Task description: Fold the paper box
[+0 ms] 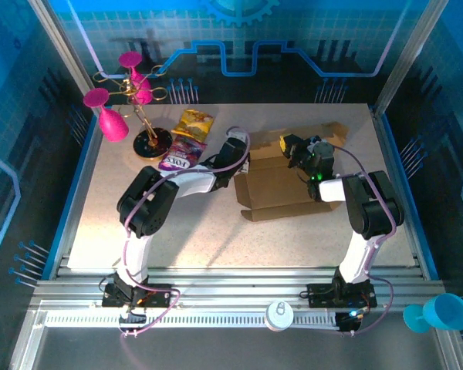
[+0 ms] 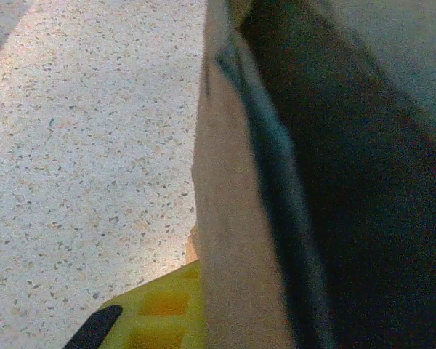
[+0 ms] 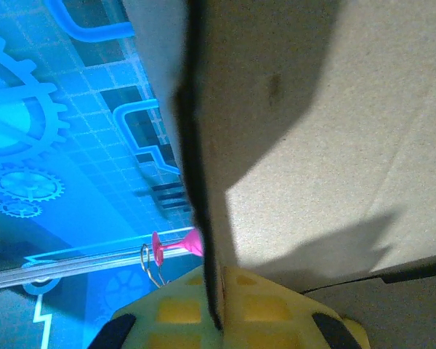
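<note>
Plainly, both tools are clamped on cardboard. The left gripper (image 1: pixel 239 158) has its jaws drawn narrow on a standing brown wall of the paper box (image 2: pixel 232 218). One yellow finger pad (image 2: pixel 156 316) lies flat against that wall, and the other pad is hidden behind it. The right gripper (image 3: pixel 219 311) is likewise pinched down. A thin cardboard edge runs up from between its two yellow fingers (image 3: pixel 178 313), and a broad panel spreads away to its right.

From above, the box sits between the two tools on the table (image 1: pixel 177 239). The left tool holds the side wall nearest it and the right tool holds a flap at the far edge. The open floor of the box lies on the near side of the right wrist, and a loose flap lies flat nearer again.

The step in hand looks like raising and squaring the walls, with the near flap not yet lifted. The next move probably calls for one tool to hold its wall upright while the other lets go, re-grips the flat flap and folds it up so the tabs meet without creasing.

Just beyond the left wrist lies a purple snack packet (image 1: pixel 181 156), then a yellow one (image 1: pixel 194 122). Farthest off is a stand of pink glasses (image 1: pixel 127 100), well apart from the box
</note>
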You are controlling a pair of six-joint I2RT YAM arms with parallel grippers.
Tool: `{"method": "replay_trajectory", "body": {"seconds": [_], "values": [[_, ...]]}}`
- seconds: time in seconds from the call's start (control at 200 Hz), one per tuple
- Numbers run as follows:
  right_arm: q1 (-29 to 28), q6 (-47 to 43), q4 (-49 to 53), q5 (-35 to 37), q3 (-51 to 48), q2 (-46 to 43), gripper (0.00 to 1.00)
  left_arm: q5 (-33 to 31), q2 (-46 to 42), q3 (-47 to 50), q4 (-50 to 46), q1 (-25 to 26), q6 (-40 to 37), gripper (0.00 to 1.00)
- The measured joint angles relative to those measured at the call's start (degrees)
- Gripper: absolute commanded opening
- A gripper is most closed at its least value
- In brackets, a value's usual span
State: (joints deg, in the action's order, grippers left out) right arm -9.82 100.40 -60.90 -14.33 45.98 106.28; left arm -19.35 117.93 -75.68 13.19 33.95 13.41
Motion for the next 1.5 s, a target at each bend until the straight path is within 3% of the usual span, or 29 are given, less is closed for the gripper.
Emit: {"method": "replay_trajectory", "body": {"seconds": [0.18,0.34,0.405,0.51,0.645,0.8,1.026,1.306,1.501], "values": [[0.02,0.15,0.42,0.5,0.48,0.22,0.0,-2.38,1.01,-1.88,-1.53,0.5,0.2,0.0],[0.02,0.33,0.63,0.9,0.66,0.26,0.0,-4.59,2.08,-4.13,-3.85,0.94,0.59,0.0],[0.02,0.39,0.81,0.96,0.81,0.26,0.0,-5.29,2.34,-4.74,-4.48,1.11,1.22,0.14],[0.02,0.55,1.11,0.59,1.2,0.26,0.0,-5.81,2.84,-5.53,-5.35,1.14,2.47,0.26],[-0.02,0.59,1.33,-0.26,1.25,0.28,0.0,-6.38,3.8,-6.86,-5.66,1.03,3.82,0.32],[-0.02,0.59,1.36,-0.26,1.31,0.35,0.0,-6.4,4.24,-7.8,-6.54,1.05,4.74,0.25],[-0.02,0.81,1.44,0.39,1.4,0.37,0.0,-7.87,5.05,-9.53,-8.68,1.11,5.07,0.0],[-0.26,1.03,3.04,0.42,2.25,0.37,0.0,-9.14,5.05,-10.47,-11.26,1.22,5.81,0.0],[-0.35,1.36,5.73,0.04,2.36,-0.74,0.37,-10.01,5.05,-10.45,-11.26,1.05,5.77,0.0]]}}
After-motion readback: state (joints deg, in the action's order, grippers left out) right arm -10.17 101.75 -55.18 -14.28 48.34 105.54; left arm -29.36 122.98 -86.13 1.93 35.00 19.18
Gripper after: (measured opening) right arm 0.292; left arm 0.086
